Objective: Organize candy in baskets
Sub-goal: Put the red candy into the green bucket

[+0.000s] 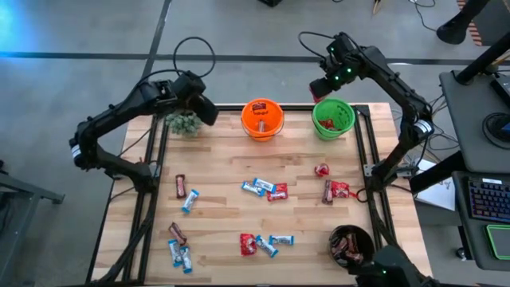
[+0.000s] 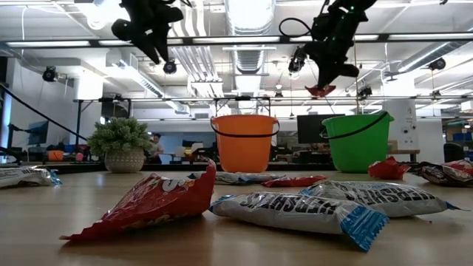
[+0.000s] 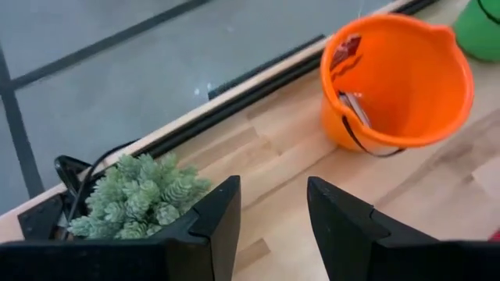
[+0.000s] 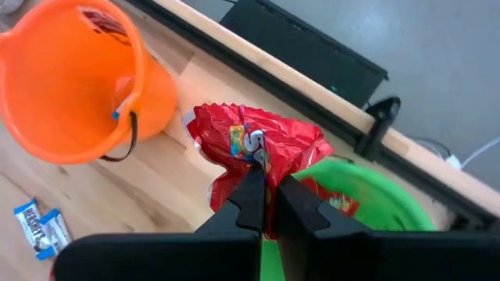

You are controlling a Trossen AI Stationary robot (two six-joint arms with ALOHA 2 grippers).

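Observation:
My right gripper (image 4: 269,195) is shut on a shiny red candy packet (image 4: 258,144), raised above the far left rim of the green pail (image 1: 333,118), which holds red candies. The orange pail (image 1: 263,118) stands to its left with a few candies inside. The black bowl (image 1: 351,243) at the near right corner holds dark brown candies. Red, blue-and-white and brown candies (image 1: 264,188) lie scattered on the table. My left gripper (image 3: 273,211) is open and raised between the fuzzy plant (image 3: 141,195) and the orange pail (image 3: 398,78). My right gripper pinches the red packet between its two fingers (image 4: 250,195), gripping the packet's upper crumpled part (image 4: 269,168). The packet is lifted clear and, in the low view, hangs just below the fingers (image 2: 321,90), high above the green pail (image 2: 358,140).
The plant (image 1: 183,122) stands at the table's far left corner. Black rails (image 1: 151,183) run along the left and right table edges. Bare wood shows between the pails and the candies.

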